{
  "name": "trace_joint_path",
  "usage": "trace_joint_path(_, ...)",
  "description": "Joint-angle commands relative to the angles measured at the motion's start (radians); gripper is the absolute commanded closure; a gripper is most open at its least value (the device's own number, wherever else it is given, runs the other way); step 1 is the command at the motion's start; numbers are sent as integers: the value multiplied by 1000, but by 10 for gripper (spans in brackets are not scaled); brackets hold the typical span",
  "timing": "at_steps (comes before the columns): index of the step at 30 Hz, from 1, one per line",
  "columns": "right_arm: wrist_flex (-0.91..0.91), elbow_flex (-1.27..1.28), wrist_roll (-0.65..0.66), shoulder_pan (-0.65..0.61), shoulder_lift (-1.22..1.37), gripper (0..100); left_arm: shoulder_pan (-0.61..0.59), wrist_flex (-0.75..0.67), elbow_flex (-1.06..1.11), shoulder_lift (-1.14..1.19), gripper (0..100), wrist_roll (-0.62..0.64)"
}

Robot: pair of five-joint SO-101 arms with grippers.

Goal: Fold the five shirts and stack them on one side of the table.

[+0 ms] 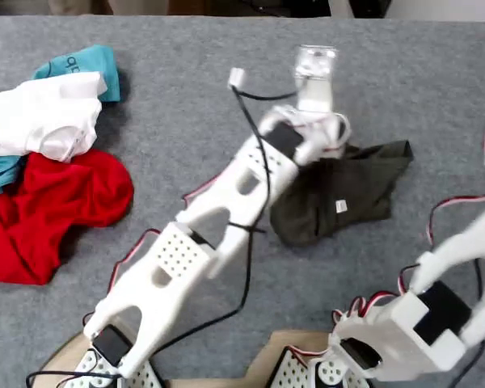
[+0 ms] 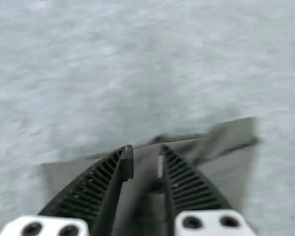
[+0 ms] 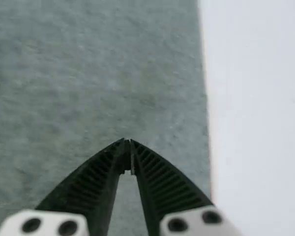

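Note:
A dark olive shirt (image 1: 343,190) lies crumpled right of the table's middle. My left arm stretches from the front edge to it, and my left gripper (image 1: 315,69) is at the shirt's far edge. In the left wrist view that gripper (image 2: 145,161) has its jaws slightly open above the dark shirt (image 2: 221,162), which spreads out beneath the fingers. A red shirt (image 1: 56,202), a white shirt (image 1: 48,113) and a teal shirt (image 1: 85,63) are piled at the left. My right gripper (image 3: 127,147) is shut on nothing, above bare grey cloth near the table's edge.
The grey table cover (image 1: 186,97) is bare between the left pile and the dark shirt. The right arm's body (image 1: 436,319) sits at the front right corner. A pale floor (image 3: 255,98) begins past the table edge in the right wrist view.

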Motion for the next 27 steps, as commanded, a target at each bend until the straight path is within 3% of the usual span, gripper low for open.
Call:
trace_joint_path(1, 43, -47, -64, -153, -5, 991, -58, 34, -6, 13, 960, -11)
trace_joint_path(8, 137, -116, -133, -397, 160, 991, -137, -89, -11, 131, 980, 20)
trace_joint_path(15, 324, -380, -199, -527, 371, 991, -193, -100, -5, 147, 980, 66)
trace_joint_path(21, 500, -575, -195, -579, 536, 992, -235, 15, -25, 136, 979, 130)
trace_joint_path(27, 611, -656, -198, -610, 684, 992, -359, 184, -183, 117, 979, 216)
